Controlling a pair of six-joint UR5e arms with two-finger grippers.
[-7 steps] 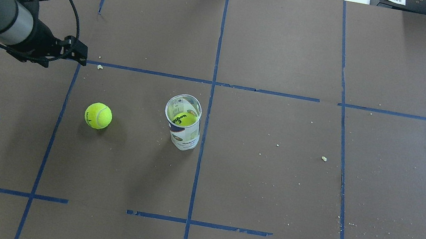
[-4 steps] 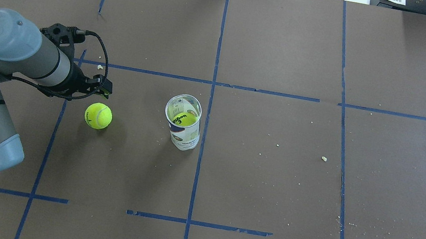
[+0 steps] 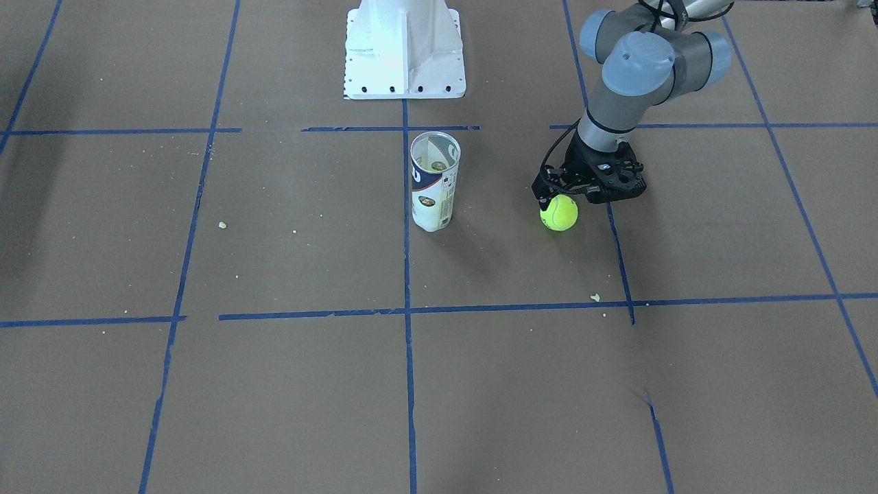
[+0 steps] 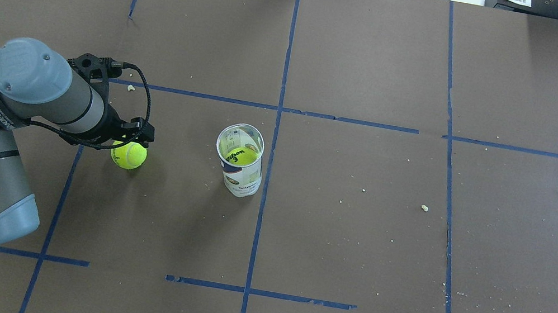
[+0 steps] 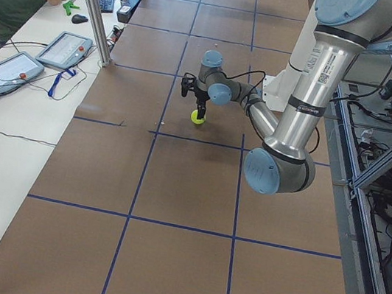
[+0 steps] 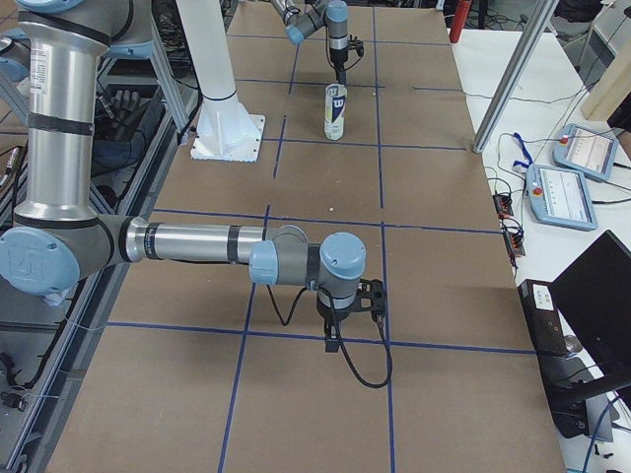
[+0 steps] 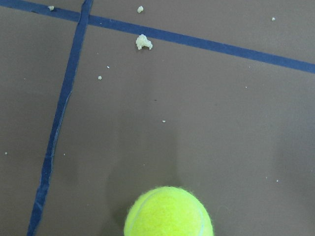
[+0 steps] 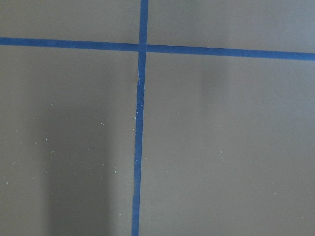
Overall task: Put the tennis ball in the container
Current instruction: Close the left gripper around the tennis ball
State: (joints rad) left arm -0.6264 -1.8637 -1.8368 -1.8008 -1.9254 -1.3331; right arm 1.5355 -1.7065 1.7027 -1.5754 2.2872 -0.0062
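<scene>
Two balls: one tennis ball sits loose on the surface, well apart from the container, on its left-arm side. A second ball lies inside the container, which stands upright with its top open. The left gripper hangs just over the loose ball, on the side away from the container; its jaws are wide open. The right gripper is far from the container, low over bare surface; jaws wide open
</scene>
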